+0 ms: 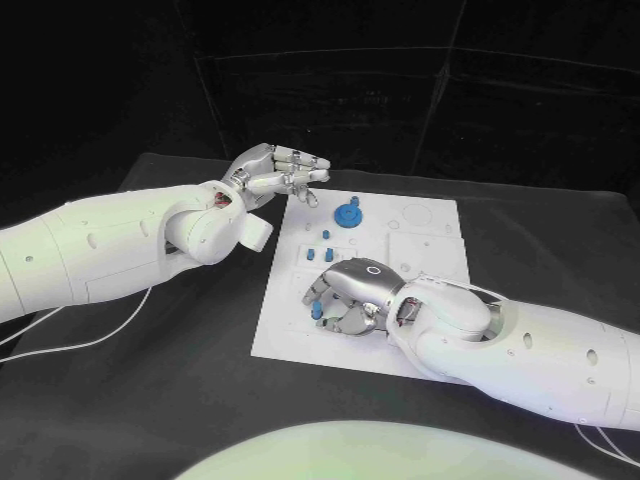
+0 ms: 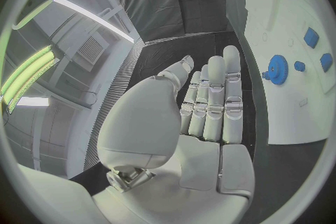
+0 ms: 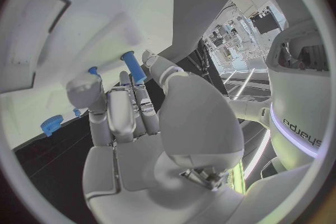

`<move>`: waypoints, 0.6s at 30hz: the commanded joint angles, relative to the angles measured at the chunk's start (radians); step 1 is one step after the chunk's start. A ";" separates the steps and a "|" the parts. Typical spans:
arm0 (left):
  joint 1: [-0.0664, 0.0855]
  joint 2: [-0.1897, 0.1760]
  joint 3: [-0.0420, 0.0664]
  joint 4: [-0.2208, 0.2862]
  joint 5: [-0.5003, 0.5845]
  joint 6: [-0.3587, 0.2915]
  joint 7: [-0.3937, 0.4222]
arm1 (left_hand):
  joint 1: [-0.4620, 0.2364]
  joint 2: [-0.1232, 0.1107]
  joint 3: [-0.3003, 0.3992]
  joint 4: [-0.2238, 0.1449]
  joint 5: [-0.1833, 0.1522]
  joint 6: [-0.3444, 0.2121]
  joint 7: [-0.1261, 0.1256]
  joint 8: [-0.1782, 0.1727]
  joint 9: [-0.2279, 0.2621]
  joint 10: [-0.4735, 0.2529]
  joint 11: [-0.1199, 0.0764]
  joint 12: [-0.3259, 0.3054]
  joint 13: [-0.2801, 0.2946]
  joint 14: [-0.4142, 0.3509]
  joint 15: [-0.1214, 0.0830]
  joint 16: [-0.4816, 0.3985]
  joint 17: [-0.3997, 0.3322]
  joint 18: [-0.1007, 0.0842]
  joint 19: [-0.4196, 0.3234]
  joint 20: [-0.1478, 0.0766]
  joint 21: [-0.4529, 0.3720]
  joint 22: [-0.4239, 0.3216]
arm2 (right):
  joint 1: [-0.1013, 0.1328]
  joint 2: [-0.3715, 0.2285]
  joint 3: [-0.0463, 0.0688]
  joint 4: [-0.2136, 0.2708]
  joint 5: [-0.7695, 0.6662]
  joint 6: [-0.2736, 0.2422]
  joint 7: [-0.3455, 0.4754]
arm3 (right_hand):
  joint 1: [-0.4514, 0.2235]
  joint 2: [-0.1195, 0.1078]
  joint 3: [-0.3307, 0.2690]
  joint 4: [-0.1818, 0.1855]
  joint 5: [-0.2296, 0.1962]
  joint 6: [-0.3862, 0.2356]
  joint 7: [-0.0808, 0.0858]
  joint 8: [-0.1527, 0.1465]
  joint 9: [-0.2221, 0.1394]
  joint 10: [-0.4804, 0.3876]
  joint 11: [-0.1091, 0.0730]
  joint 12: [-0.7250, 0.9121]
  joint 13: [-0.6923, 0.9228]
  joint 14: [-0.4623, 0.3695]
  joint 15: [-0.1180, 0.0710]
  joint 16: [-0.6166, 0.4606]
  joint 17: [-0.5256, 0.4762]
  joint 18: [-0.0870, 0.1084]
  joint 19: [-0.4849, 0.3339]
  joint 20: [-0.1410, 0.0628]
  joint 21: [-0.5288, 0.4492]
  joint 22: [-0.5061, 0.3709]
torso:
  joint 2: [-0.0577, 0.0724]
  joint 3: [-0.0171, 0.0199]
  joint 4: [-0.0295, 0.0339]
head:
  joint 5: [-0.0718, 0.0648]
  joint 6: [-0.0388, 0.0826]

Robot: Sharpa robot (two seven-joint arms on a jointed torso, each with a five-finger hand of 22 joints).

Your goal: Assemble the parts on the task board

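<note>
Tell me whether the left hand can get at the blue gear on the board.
Probably yes: the left hand hovers open at the task board's far edge, with nothing between it and the blue gear.

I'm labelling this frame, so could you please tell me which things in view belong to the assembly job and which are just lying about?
Belonging to the job:
- task board
- blue gear
- small blue parts on the board
- blue peg at the right hand

Just lying about:
- white cables on the black table
- left hand, holding nothing
</note>
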 commanded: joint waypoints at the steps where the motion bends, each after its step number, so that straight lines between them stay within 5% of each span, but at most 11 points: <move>1: 0.002 0.000 0.001 0.001 0.004 0.013 0.003 | 0.000 0.010 -0.006 -0.002 -0.001 -0.006 -0.001 0.002 -0.001 -0.005 -0.001 0.004 0.001 -0.004 0.000 -0.001 -0.001 0.020 0.003 0.002 -0.003 -0.001 | 0.001 -0.010 0.000 0.014 0.011 -0.089 0.043 | 0.005 0.005 -0.019 0.002 0.008 -0.016 -0.001 -0.001 0.001 -0.015 -0.002 0.013 0.002 0.004 0.007 -0.004 -0.004 0.016 -0.007 -0.004 -0.007 -0.005 | 0.000 0.0007 -0.0008 | -0.001 0.000; 12: 0.002 -0.001 0.001 -0.001 0.004 0.019 -0.001 | 0.000 0.010 -0.006 -0.002 -0.001 -0.006 -0.001 0.002 -0.001 -0.005 -0.001 0.004 0.001 -0.004 0.000 -0.001 -0.001 0.020 0.003 0.002 -0.003 -0.001 | 0.002 -0.094 0.003 0.098 0.056 -0.169 0.077 | 0.013 0.013 -0.054 0.006 0.014 -0.030 -0.005 0.001 0.002 -0.029 -0.006 0.049 0.006 0.006 0.004 -0.003 -0.007 0.015 -0.005 -0.005 -0.010 -0.007 | -0.001 0.0001 -0.0007 | -0.010 0.009; 18: 0.001 -0.001 0.001 -0.004 0.004 0.018 -0.001 | 0.000 0.010 -0.007 -0.002 -0.001 -0.007 -0.001 0.002 -0.001 -0.006 -0.001 0.004 0.001 -0.004 0.000 -0.001 -0.001 0.020 0.003 0.002 -0.003 -0.002 | 0.030 -0.187 0.035 0.147 0.222 -0.150 0.067 | 0.008 0.032 -0.063 0.022 0.039 -0.002 -0.009 0.012 0.006 0.110 -0.026 0.131 0.024 0.023 -0.010 0.027 0.024 0.007 0.022 -0.015 0.025 0.046 | -0.004 -0.0013 -0.0010 | -0.041 0.025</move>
